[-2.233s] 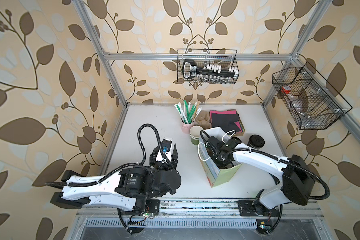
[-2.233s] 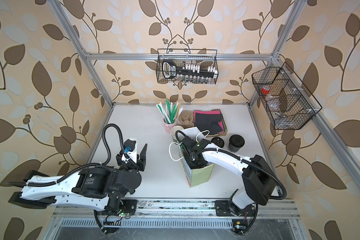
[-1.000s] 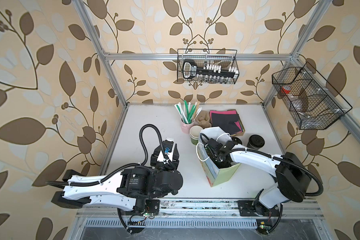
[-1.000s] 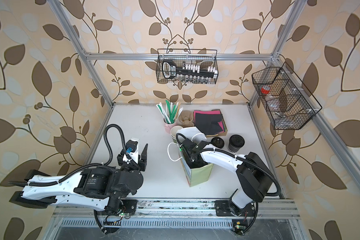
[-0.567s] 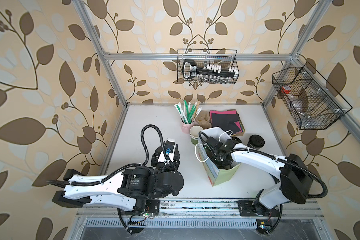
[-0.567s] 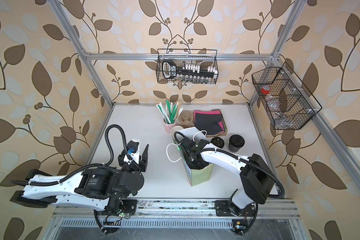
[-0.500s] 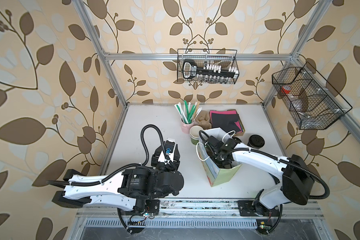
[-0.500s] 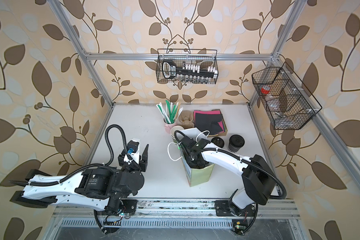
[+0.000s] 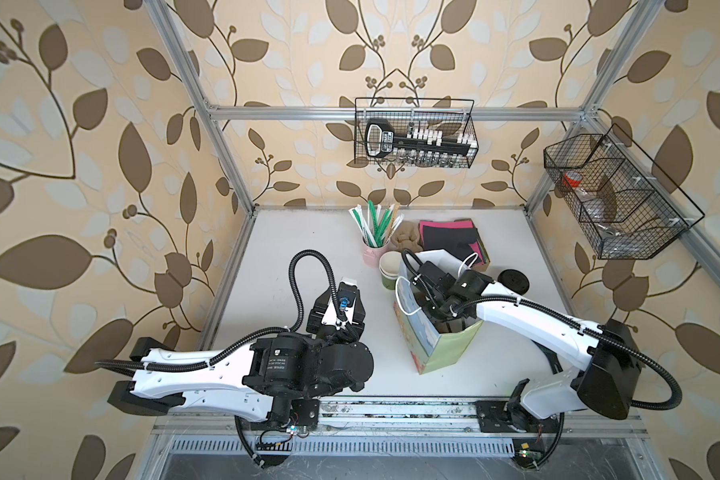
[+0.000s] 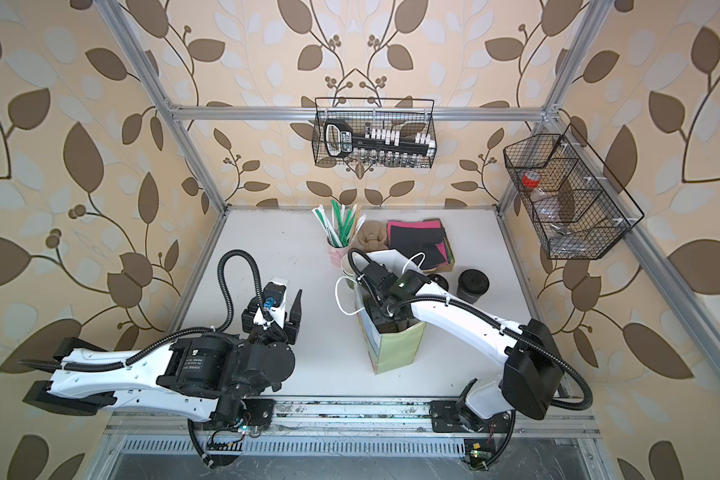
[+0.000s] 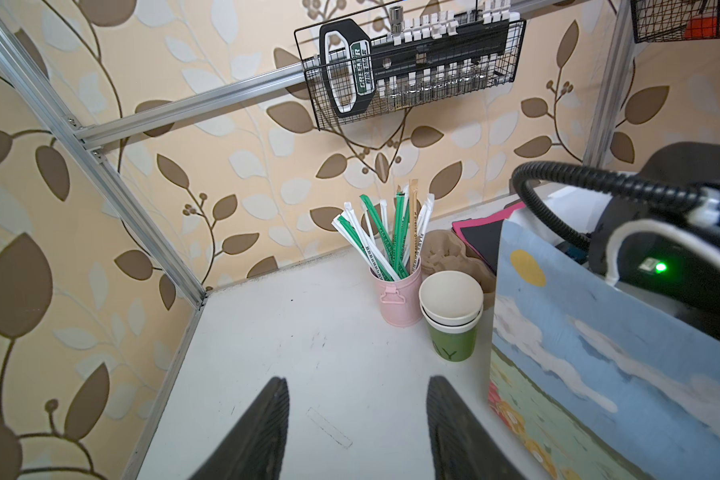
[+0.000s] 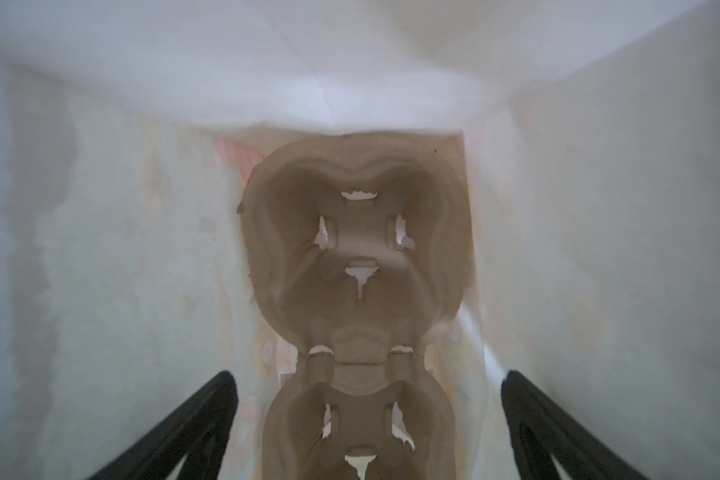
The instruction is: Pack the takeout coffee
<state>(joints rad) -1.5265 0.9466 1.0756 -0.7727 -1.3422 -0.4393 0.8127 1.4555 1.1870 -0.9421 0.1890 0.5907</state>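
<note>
Across the middle of both top views lies a white tabletop (image 9: 292, 237), scuffed w/ faint marks, boxed by an aluminium frame (image 9: 287, 111) & walls of beige wallpaper (image 9: 80, 124) w/ brown leaves. Upper centre: a wire basket (image 9: 414, 162) hangs on the back rail w/ a socket set (image 9: 416, 143) in it; upper right: a second wire basket (image 9: 616, 195) on the side rail. Along the table's back edge, approx centre: pink tin of wrapped straws (image 9: 371, 253), a stack of green paper cups (image 9: 391, 270) just beside it, tan pulp trays (image 9: 404, 241), pink & black napkins (image 9: 445, 235). Centre of frame: a paper gift bag (image 9: 445, 345) stands upright, mouth open. Down inside it is the right gripper (image 12: 368, 374); its fingers (image 12: 213, 407) are spread wide w/ nothing gripped, one each side of a brown pulp cup carrier (image 12: 358, 257) on the bag's floor, clear of it. Right of the bag, near it but outside, the takeout coffee (image 10: 473, 284) stands on the table, black lid on, apart from both grippers. Left of centre, the left gripper (image 11: 357, 380) hangs over bare table, fingers (image 11: 262, 428) partway apart, empty.
</note>
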